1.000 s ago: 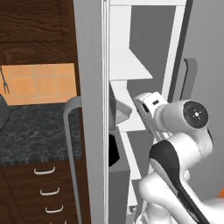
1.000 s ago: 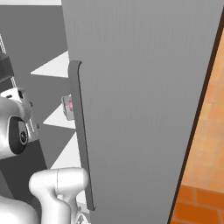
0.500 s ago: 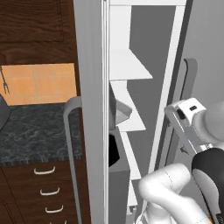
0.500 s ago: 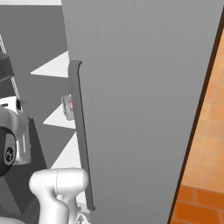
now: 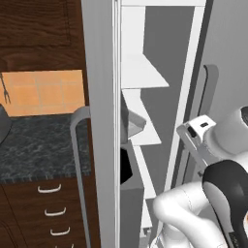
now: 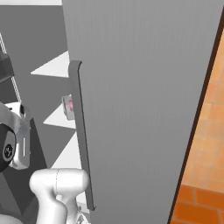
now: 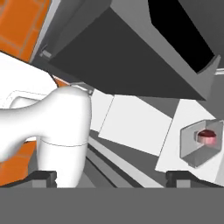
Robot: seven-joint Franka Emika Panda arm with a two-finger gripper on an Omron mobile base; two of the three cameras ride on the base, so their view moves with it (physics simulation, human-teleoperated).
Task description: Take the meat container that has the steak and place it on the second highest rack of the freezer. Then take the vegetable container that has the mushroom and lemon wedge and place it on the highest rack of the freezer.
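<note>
Gripper [image 7: 109, 176]: jaws fully apart, holding nothing.
Meat container [image 7: 202, 144]: on white freezer [image 6: 144, 87] shelf, steak [image 7: 206, 137] inside.

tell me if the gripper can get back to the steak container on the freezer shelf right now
Probably yes: the freezer door stands open, the gripper is open and empty, and the steak container sits unobstructed on its shelf.

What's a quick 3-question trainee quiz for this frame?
1. True or false: the tool is gripping the meat container.
2. Pick one: the steak lies A) bare on a rack, B) inside the meat container, C) between the tool's fingertips.
3. Fill in: the freezer door stands ____.
Key: 1 false, the tool is open and holds nothing; 2 B; 3 open.
</note>
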